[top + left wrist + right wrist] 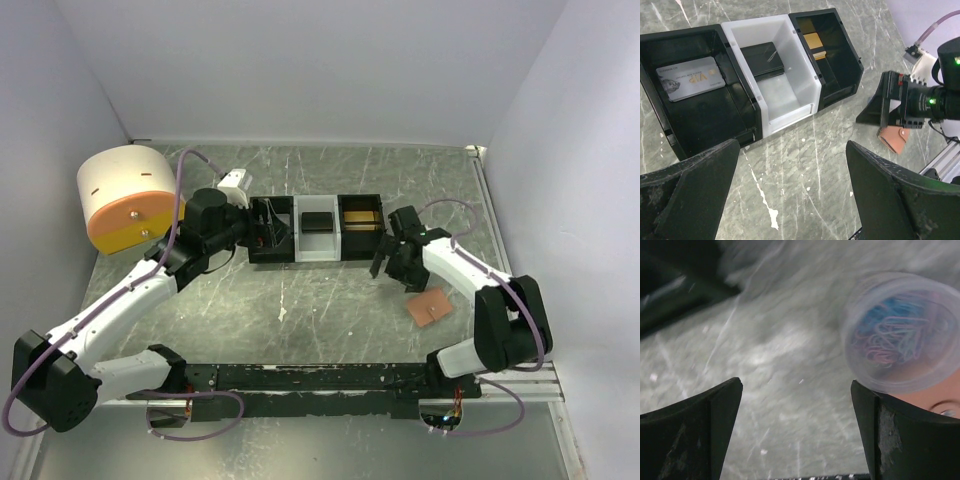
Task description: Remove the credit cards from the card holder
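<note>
Two black fingers (690, 195) of the left gripper (792, 150) stand spread wide with nothing between them. They are poised over the left end of a three-compartment tray (318, 252), where a silver card (690, 77) lies flat in the left black bin. A black card (762, 57) rests in the white middle bin, and a gold-coloured card (815, 44) sits in the right black bin. The right gripper (385, 262) is likewise parted and empty, and hangs low over the grey-veined table (320, 300) just off the tray's right end. The salmon-orange card holder (430, 306) lies flat on the table just beside that gripper, on its near right side and apart from the tray. It is folded shut. The blurred right wrist view shows a translucent tub of coloured paper clips (897, 332) near the right-hand finger, with a salmon surface at its lower edge. A large white-and-orange drum (125, 195) stands at the table's far left.
</note>
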